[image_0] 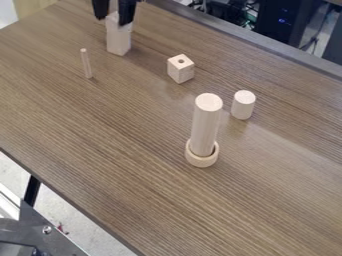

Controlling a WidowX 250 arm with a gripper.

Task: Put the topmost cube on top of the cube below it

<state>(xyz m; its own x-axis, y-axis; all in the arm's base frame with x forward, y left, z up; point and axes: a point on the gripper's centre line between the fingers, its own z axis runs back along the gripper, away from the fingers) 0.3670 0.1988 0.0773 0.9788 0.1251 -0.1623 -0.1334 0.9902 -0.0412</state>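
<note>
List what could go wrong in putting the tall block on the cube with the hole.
The tall block could topple if set down off-centre, since the cube has a small top. The gripper might nudge the thin upright stick near the block. Overshooting the cube could bump the short cylinder.

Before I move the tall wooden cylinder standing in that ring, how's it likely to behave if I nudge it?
The tall cylinder looks like solid wood, so probably stiff. Being tall and narrow, it may tip, and its round sides suggest it would then roll.
</note>
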